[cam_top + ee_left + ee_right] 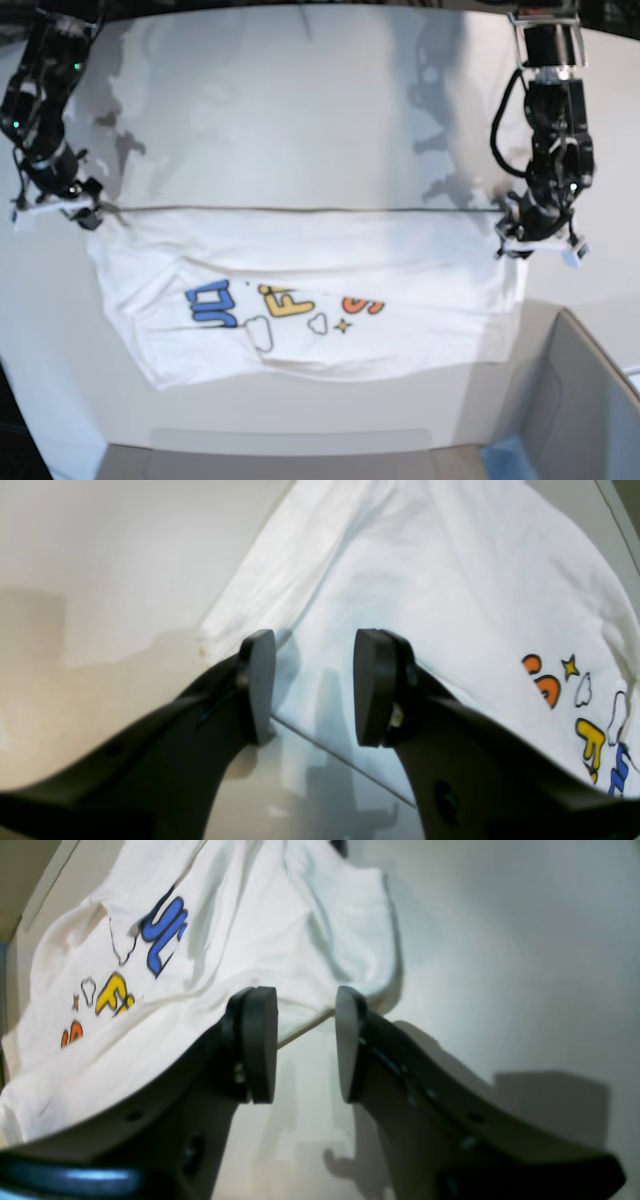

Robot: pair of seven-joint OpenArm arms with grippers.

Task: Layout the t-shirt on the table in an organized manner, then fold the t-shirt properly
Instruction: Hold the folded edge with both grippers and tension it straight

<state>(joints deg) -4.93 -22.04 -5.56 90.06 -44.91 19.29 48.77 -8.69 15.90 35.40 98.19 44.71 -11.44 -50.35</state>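
The t-shirt (310,290) lay spread on the table (300,110), print side up, with its long way running side to side from one arm to the other. The left gripper (314,687) hung right at one end of the shirt's straight far edge and the right gripper (306,1044) at the other end, with the left one nearer it. Each had its jaws apart, holding nothing, with that edge lying below the jaws.

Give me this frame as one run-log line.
phase: layout | t-shirt: spread print-up on table | left gripper: open | right gripper: open
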